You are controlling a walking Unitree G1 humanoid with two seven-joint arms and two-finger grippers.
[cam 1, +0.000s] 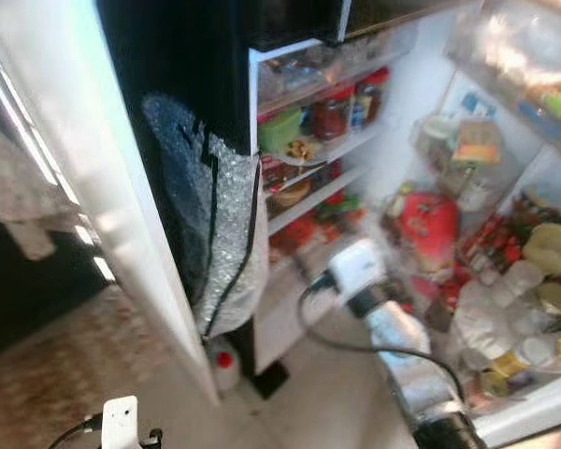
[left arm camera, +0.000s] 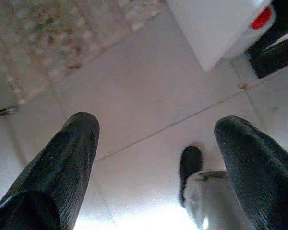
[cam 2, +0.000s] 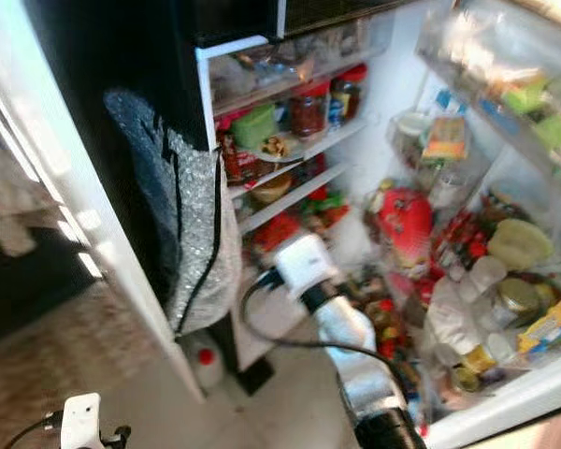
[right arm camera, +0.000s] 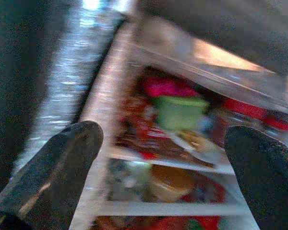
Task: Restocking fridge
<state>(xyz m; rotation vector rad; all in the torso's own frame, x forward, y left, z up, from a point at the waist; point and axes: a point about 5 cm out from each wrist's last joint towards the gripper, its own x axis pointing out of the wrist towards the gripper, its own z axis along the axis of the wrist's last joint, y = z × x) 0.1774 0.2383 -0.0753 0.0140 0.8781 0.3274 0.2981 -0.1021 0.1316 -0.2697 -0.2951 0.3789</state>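
The fridge stands open before me, its inner shelves point(cam 1: 320, 152) packed with food: a green tub point(right arm camera: 178, 111), red-lidded jars point(cam 1: 335, 112) and a plate of food point(cam 1: 304, 150). My right arm point(cam 1: 397, 327) reaches toward the lower shelves. My right gripper point(right arm camera: 163, 139) is open and holds nothing, its fingers point(right arm camera: 79, 139) pointing at the shelf with the green tub, short of it. My left arm point(cam 1: 122, 421) hangs low at the left. Its gripper point(left arm camera: 158, 129) is open over the pale floor tiles.
The fridge door point(cam 1: 542, 402) at the right is crowded with bottles, jars and a red round pack point(cam 1: 428, 224). A silver padded bag point(cam 1: 226, 243) hangs at the fridge's left side. On the floor below stands a white bottle with a red cap point(cam 1: 224, 365). A patterned rug point(cam 1: 56, 365) lies left.
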